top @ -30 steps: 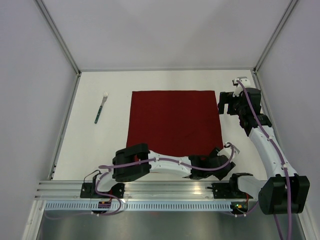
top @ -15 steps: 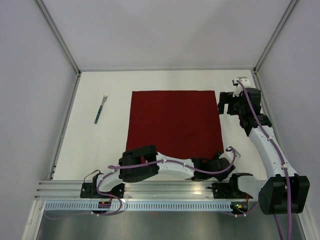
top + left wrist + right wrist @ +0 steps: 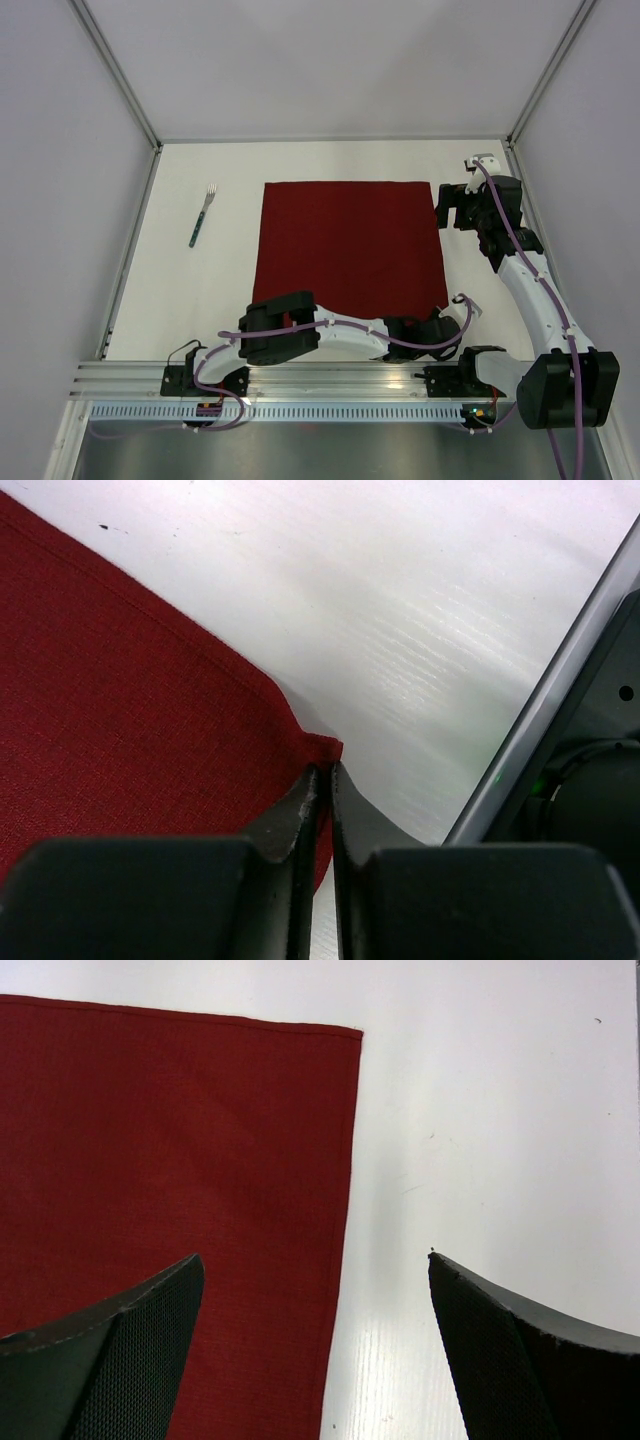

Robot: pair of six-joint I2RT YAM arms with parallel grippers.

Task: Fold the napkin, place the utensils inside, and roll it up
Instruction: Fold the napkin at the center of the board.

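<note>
The maroon napkin lies flat and unfolded in the middle of the white table. My left gripper is low at its near right corner. In the left wrist view the jaws are shut on that corner of the napkin, and the cloth puckers up between the tips. My right gripper hovers open by the far right corner. In its wrist view the gripper straddles the right edge of the napkin without touching it. The fork lies apart at the far left, tines pointing away.
White walls with metal corner posts close in the table on three sides. An aluminium rail carrying both arm bases runs along the near edge. The right arm's base sits close beside my left gripper.
My left gripper has gone from open to shut on the napkin's near right corner, and that arm settled lower. The right arm, napkin and fork have stayed put.
</note>
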